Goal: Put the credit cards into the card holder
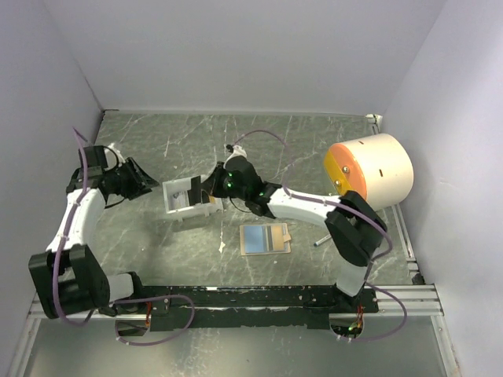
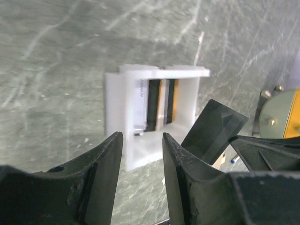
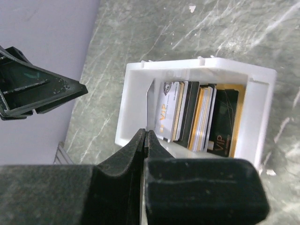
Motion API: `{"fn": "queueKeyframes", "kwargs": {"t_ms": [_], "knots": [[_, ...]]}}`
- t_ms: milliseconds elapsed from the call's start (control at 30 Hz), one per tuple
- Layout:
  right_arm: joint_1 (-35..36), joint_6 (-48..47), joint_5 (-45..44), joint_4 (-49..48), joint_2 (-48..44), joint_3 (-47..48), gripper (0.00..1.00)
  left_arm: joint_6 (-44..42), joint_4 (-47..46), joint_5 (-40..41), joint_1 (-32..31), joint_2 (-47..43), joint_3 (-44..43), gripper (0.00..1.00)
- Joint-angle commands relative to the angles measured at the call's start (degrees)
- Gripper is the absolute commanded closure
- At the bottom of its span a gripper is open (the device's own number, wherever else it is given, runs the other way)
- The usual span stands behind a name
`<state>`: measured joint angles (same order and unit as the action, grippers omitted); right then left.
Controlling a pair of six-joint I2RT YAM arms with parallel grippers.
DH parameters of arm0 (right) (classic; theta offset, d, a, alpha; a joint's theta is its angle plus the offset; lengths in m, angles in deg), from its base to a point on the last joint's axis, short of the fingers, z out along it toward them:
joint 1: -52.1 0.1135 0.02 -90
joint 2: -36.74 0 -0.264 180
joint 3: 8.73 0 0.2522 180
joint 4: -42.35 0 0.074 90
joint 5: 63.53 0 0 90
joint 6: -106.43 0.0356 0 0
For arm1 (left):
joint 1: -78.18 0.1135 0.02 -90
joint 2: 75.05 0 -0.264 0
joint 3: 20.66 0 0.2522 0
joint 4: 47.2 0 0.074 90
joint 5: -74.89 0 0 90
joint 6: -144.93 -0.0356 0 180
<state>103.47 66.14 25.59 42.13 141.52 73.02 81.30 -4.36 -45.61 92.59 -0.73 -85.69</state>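
A white tray (image 3: pixel 255 117) is seen on the green stone table (image 1: pixel 157 141), a little left of the middle. The credit cards (image 3: pixel 197 117) are kept in this tray, stood up on their edges and packed side by side. White, black, grey and orange ones can be made out, and the letters VIP are printed on two of them. The right gripper (image 3: pixel 144 133) is held high above the right end of the tray. Its two jaws are pressed tight together. A black card (image 3: pixel 147 108) is lifted out above the tray, and its thin edge looks to be pinched between those jaws. The left gripper (image 2: pixel 143 138) is held high on the other side of the tray, close to it but not touching it. Its jaws are parted, and nothing is held between them. The card holder (image 1: pixel 265 239) is laid open and flat on the table, nearer the arm bases than the tray and well apart from it. A blue and grey patch is seen on its tan face. A small dark pen (image 1: pixel 322 239) is laid just to its right. A big round drum (image 1: pixel 369 169) with an orange end is placed on the right side of the table.
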Motion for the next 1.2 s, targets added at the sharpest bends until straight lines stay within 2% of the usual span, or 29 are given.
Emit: {"fn": "queueKeyframes", "kwargs": {"t_ms": [0, 100, 200, 367, 433, 533, 600, 833, 1033, 1167], "knots": [[-0.17, 0.58, -0.61, -1.88, -7.66, -6.13, 1.00, -0.78, 2.13, 4.74, -8.19, -5.37, -1.46, 0.49], [-0.17, 0.68, -0.85, -1.18, -13.25, -10.12, 1.00, 0.28, 0.45, 3.12, -14.80, -7.50, -0.77, 0.48], [-0.15, 0.71, -0.76, 0.68, -19.50, -15.55, 1.00, 2.21, -3.71, -6.11, -16.90, -9.68, 1.95, 0.48], [-0.20, 2.34, -0.09, 0.65, -32.29, -24.83, 1.00, 7.90, -11.25, -22.04, -17.90, -13.77, 7.45, 0.34], [-0.22, 4.00, -0.17, -0.68, -37.24, -28.66, 1.00, 12.66, -16.40, -25.61, -18.57, -16.05, 10.09, 0.29], [-0.20, 6.96, -0.80, -2.70, -43.50, -33.38, 1.00, 24.72, -29.75, -30.01, -20.29, -19.00, 15.52, 0.26], [-0.17, 8.68, -0.73, -4.07, -45.94, -35.76, 1.00, 29.66, -37.24, -30.78, -21.89, -19.67, 18.44, 0.24], [-0.05, 11.57, 0.92, -9.01, -47.89, -38.06, 1.00, 33.97, -46.04, -28.92, -27.73, -15.84, 20.21, 0.23], [-0.12, 13.09, 2.31, -11.83, -47.18, -39.12, 1.00, 31.22, -42.77, -25.67, -30.54, -13.47, 18.99, 0.23], [-0.13, 13.71, 3.60, -13.09, -46.00, -39.38, 1.00, 34.23, -47.60, -25.37, -32.18, -11.83, 20.57, 0.28]]}}
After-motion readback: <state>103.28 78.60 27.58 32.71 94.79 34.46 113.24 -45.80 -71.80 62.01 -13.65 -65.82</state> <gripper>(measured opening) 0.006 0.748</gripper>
